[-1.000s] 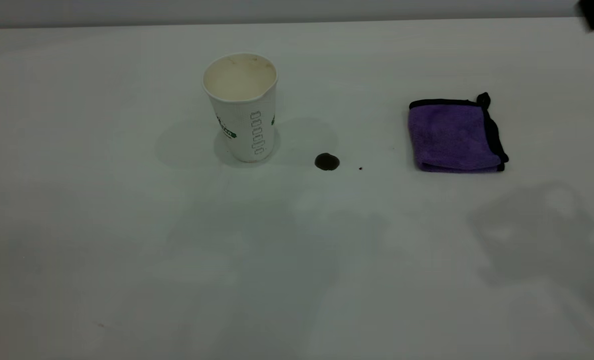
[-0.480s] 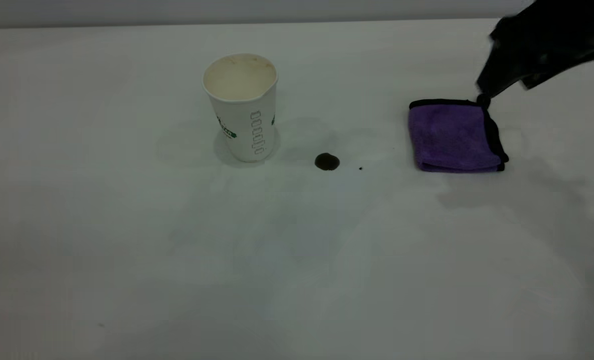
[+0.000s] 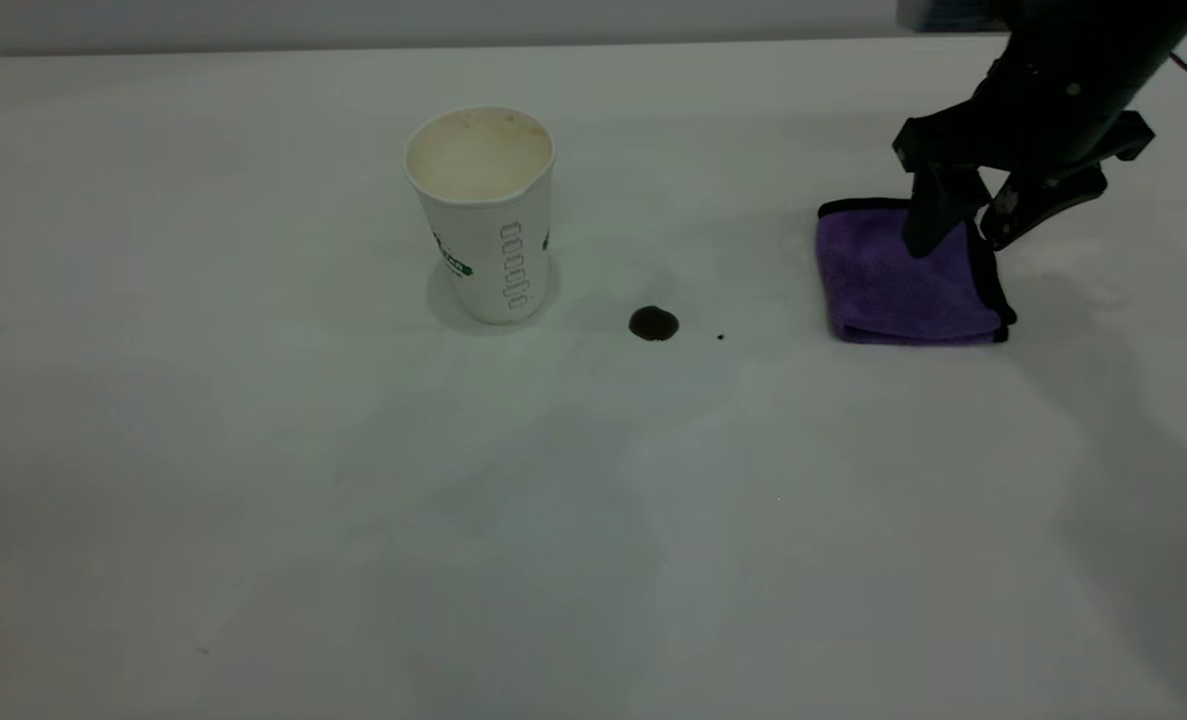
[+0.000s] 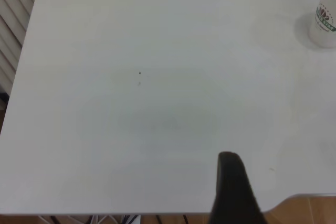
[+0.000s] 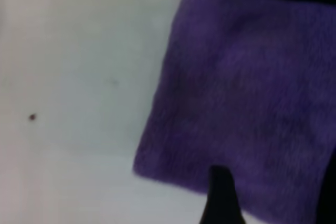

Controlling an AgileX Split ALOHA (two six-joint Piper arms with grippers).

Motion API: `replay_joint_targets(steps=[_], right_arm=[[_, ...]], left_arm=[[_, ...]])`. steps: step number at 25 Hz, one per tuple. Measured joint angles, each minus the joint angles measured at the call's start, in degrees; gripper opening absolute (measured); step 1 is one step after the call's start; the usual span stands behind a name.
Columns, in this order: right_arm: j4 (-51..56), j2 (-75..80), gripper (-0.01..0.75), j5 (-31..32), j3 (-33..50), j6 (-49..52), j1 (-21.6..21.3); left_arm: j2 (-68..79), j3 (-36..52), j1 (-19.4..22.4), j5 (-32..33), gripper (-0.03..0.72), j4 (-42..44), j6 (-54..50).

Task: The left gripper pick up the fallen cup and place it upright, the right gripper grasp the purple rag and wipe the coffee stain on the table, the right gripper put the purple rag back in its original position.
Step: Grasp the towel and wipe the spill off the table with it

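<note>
The cup stands upright on the table, left of centre; its base also shows in the left wrist view. The coffee stain lies just right of the cup. The purple rag lies folded at the right. My right gripper hangs open just over the rag's far right part, jaws pointing down. In the right wrist view the rag lies under the gripper. My left gripper is out of the exterior view; one finger shows, over the table's edge.
A tiny dark speck lies between the stain and the rag; it also shows in the right wrist view. The table's edge and the floor beyond it show by the left gripper.
My right gripper has come in from the far right corner and dropped down over the purple rag. The cup, stain and rag have not moved.
</note>
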Motion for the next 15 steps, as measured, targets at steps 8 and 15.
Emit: replay_joint_targets(steps=[8,15], right_arm=[[-4.3,5.79,0.592,3.13,-8.86,3.99,2.05],[-13.5,10.77,0.573,3.11,-12.22,10.03,2.2]], left_arm=[[0.0,0.0,0.0,0.0,0.515,0.0,0.05],[0.0,0.0,0.0,0.0,0.515,0.0,0.05]])
